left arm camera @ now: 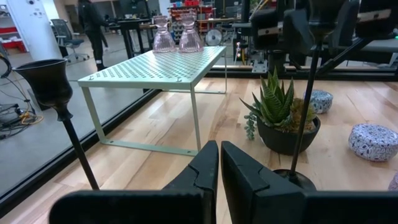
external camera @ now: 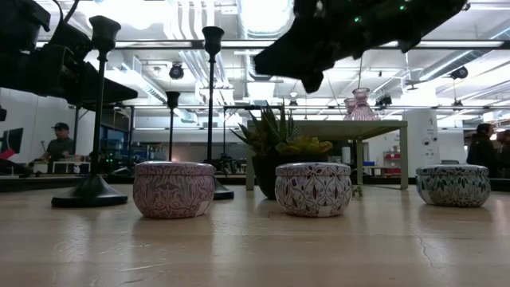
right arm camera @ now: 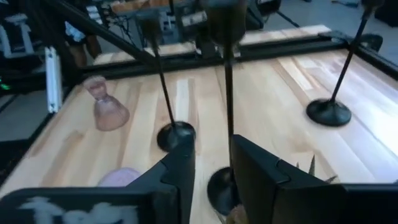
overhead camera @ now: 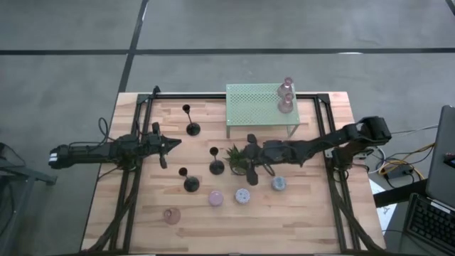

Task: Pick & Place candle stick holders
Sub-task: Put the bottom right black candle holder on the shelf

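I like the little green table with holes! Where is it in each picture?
High view: the pale green mesh rack is at the table's far edge, right of the middle.
Low view: centre-right, behind the plant, rack top.
Left wrist view: upper left.
Right wrist view: not in it.
Shared landmark: the pink glass holders on top.

- In the right wrist view, the slim black candlestick (right arm camera: 226, 93) between the right gripper's (right arm camera: 211, 165) dark fingers loses its top cup to blur and the picture's edge
- A second black candlestick (right arm camera: 336, 93) is cut off at the same view's edge
- In the low view, the spiky green potted plant (external camera: 275, 147) is partly hidden behind a round patterned lilac holder (external camera: 313, 189)
- From above, the right gripper (overhead camera: 250, 158) covers part of that plant (overhead camera: 236, 158)
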Robot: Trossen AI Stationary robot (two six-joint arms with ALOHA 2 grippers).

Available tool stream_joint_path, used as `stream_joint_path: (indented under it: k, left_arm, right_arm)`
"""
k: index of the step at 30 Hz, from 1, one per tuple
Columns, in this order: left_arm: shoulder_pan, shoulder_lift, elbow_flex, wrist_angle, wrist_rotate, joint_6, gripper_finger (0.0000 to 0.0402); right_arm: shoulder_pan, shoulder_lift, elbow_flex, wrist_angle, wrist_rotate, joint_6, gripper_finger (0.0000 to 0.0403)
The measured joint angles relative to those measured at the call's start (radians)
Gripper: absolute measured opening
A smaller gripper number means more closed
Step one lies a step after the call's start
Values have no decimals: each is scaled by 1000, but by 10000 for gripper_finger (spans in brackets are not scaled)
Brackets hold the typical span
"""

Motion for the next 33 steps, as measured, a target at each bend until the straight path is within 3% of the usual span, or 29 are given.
stream_joint_path:
  k: [9, 15, 33]
  left_arm:
    - [0, 0, 0, 0, 0, 0, 23]
    - [0, 0, 0, 0, 0, 0, 23]
    - [0, 3, 0, 1, 0, 0, 23]
  right_arm:
    - [-2, 56, 64, -16, 49, -37, 179]
    - [-2, 59, 63, 8, 71, -52, 209]
    - [-7, 172, 166, 29, 87, -123, 196]
